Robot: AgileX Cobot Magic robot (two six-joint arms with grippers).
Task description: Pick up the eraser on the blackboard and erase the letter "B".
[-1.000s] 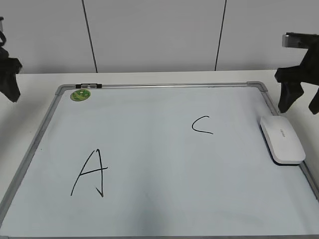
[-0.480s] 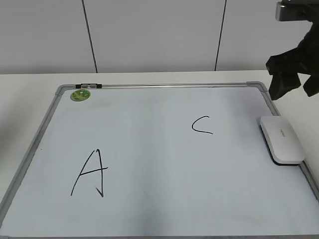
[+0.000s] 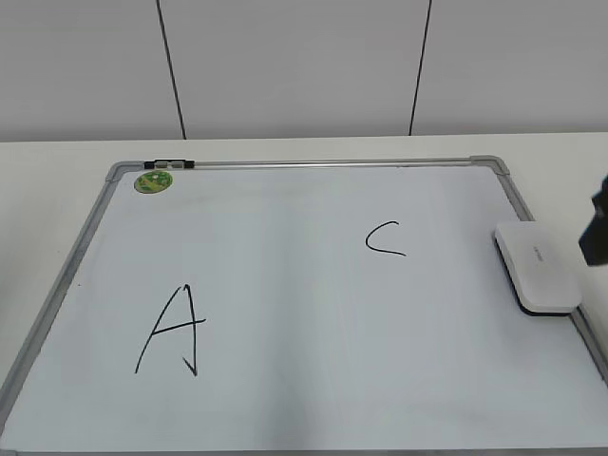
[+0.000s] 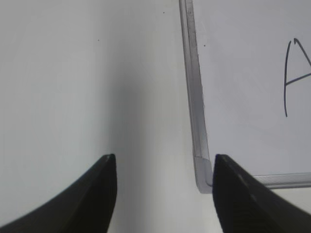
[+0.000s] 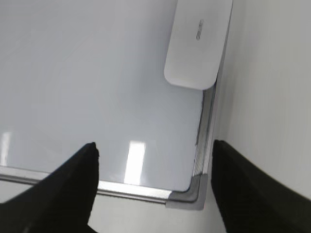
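The whiteboard (image 3: pixel 313 163) is a white board with a silver frame; it bears a black "A" (image 3: pixel 173 330) and a "C" (image 3: pixel 385 238). No letter "B" shows on it. The white eraser (image 3: pixel 538 265) lies flat at the board's right edge, and it also shows at the top of the right wrist view (image 5: pixel 197 41). My right gripper (image 5: pixel 153 145) is open and empty above the board's near right corner (image 5: pixel 192 191); in the exterior view only a dark sliver of it (image 3: pixel 598 233) shows. My left gripper (image 4: pixel 163 158) is open and empty over the table by the board's near left corner (image 4: pixel 203 170).
A small round green magnet (image 3: pixel 152 180) sits at the board's far left corner, beside a black clip on the frame (image 3: pixel 169 164). The white table (image 3: pixel 57 171) surrounds the board, with a panelled wall behind. Part of the "A" (image 4: pixel 291 77) shows in the left wrist view.
The right arm has moved from the upper right to the view's right edge, almost out of sight. The left arm has left the exterior view. The eraser has not moved.
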